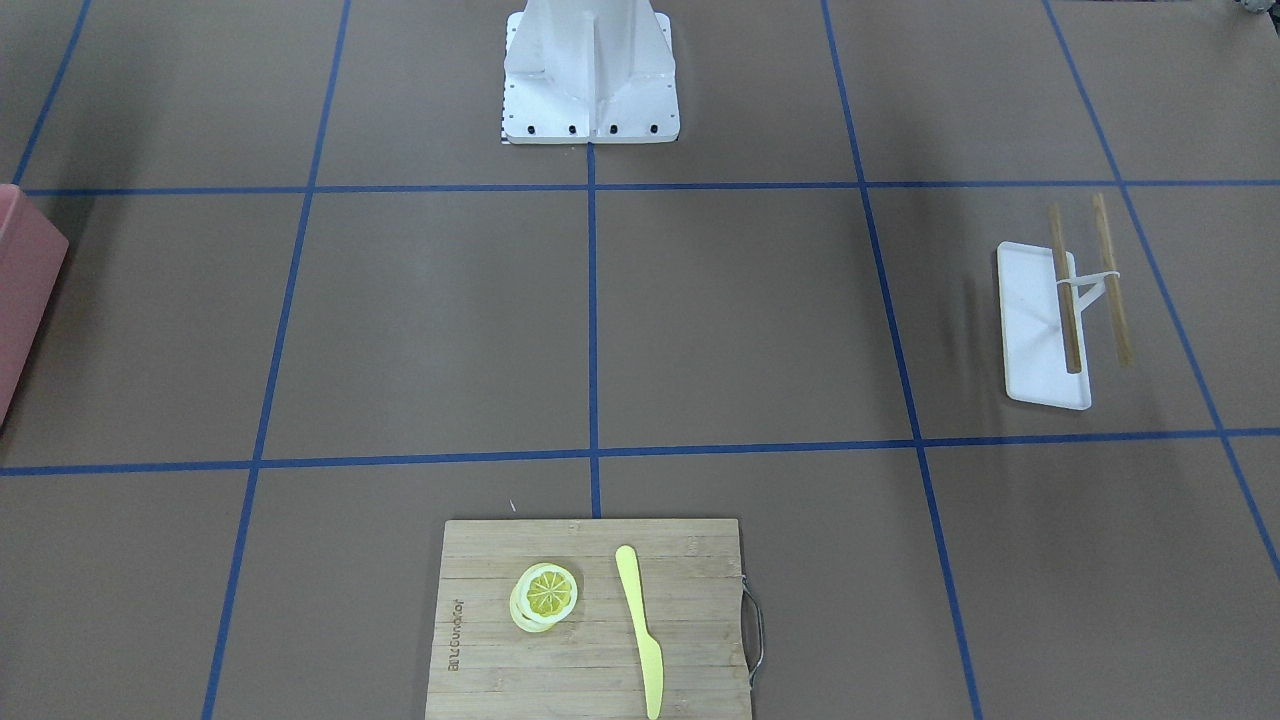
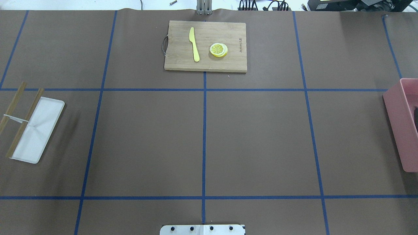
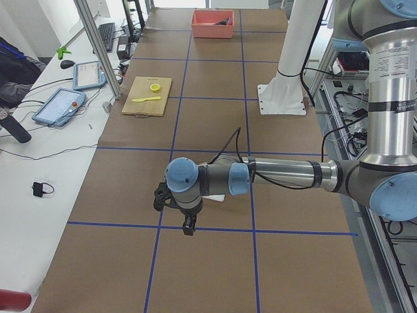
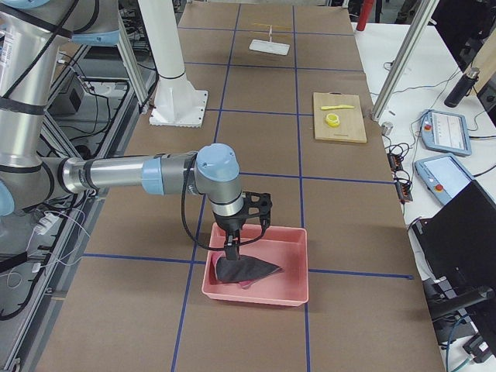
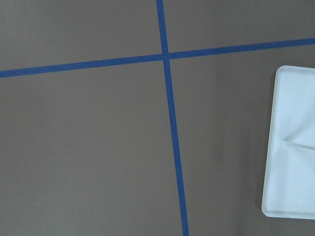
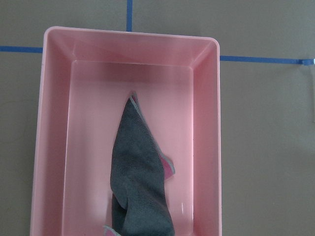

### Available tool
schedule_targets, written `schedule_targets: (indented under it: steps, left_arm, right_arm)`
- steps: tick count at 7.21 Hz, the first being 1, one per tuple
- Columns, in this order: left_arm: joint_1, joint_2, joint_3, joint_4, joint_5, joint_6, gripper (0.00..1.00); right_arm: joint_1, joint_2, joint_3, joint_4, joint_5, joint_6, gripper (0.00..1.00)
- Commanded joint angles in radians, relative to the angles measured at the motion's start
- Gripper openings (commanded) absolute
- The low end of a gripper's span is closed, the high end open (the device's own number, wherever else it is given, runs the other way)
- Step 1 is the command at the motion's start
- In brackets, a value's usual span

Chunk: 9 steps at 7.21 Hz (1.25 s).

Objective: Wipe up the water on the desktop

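The desktop [image 2: 261, 137] is matte brown with blue tape lines; I see no water on it. A grey cloth [image 6: 140, 177] with a pink underside lies in a pink bin [image 6: 206, 123] at the robot's right end of the table. In the exterior right view my right gripper [image 4: 232, 249] points down into the bin [image 4: 294, 291], its tip well above the cloth [image 4: 246, 270]; I cannot tell whether it is open or shut. In the exterior left view my left gripper [image 3: 188, 228] hangs well above the desktop [image 3: 215, 130]; I cannot tell its state either.
A bamboo cutting board [image 2: 205, 65] with a yellow knife [image 2: 194, 44] and a lemon slice [image 2: 218, 50] lies at the far middle. A white tray [image 2: 36, 137] with two wooden sticks [image 2: 24, 124] lies at the left end. The white robot base [image 1: 590, 110] stands at the near middle.
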Motion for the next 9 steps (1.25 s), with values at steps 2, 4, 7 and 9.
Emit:
schedule_targets:
  steps: [2,4,7,9]
  left_arm:
    - [0.0,0.0,0.001,0.001,0.0,-0.001,0.98]
    - [0.0,0.0,0.007,0.001,0.003,-0.002,0.98]
    - [0.0,0.001,0.009,0.001,0.003,-0.002,0.98]
    - [0.0,0.001,0.009,0.001,0.005,-0.001,0.98]
  right_arm:
    - [-0.029,0.007,-0.035,0.003,0.01,-0.006,1.0]
    - [-0.098,0.05,-0.037,-0.005,0.013,0.011,1.0]
    - [-0.179,0.098,-0.046,0.001,0.021,0.225,1.0]
    - [-0.186,0.086,-0.05,0.003,0.062,0.223,1.0]
